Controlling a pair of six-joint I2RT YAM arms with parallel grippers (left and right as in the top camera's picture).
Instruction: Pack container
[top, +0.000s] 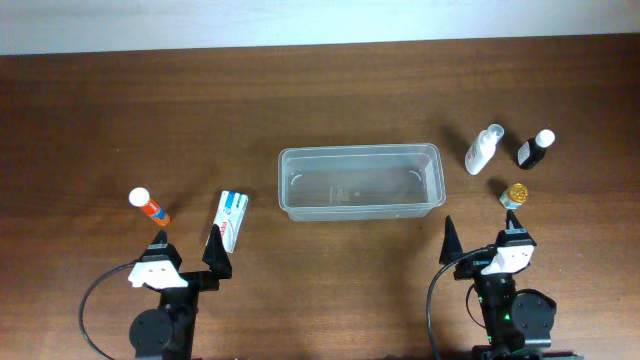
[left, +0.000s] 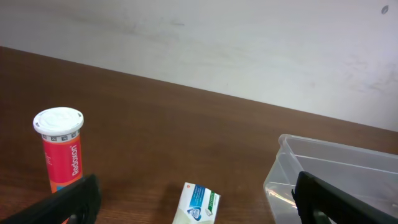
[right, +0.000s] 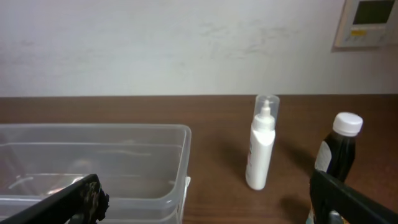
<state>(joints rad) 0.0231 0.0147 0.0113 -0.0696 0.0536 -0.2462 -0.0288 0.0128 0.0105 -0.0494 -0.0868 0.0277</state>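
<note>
- Overhead view: a clear container (top: 358, 150) lies empty in the middle of a dark wooden surface (top: 90, 110). Its long axis runs left to right, and it sits between the two arms and a little ahead of both.
- The left tool (top: 187, 240) rests at the near edge, jaws spread wide and holding nothing. An orange tube (top: 149, 205) with a white cap is just ahead of its left finger. A white and blue box (top: 230, 219) is just ahead of its right finger, long axis pointing roughly away from the arm. The container lies ahead and to this tool's right.
- The right tool (top: 483, 225) is also spread wide and empty. A gold-lidded jar (top: 515, 194) is just ahead of its right finger. A white spray bottle (top: 483, 148) and a dark bottle (top: 535, 149) stand farther ahead, beyond the container's right end. The container lies ahead and to this tool's left.
- Left wrist view: the tube stands upright at left, the box lies low in the middle, and a corner of the container shows at right.
- Right wrist view: the container fills the left, with both bottles upright to its right. The jar is barely visible here.
- Nothing appears packed yet. The left arm looks nearer the tube and box, the right arm nearer the bottles and jar. Either would carry its item inward toward the middle.
</note>
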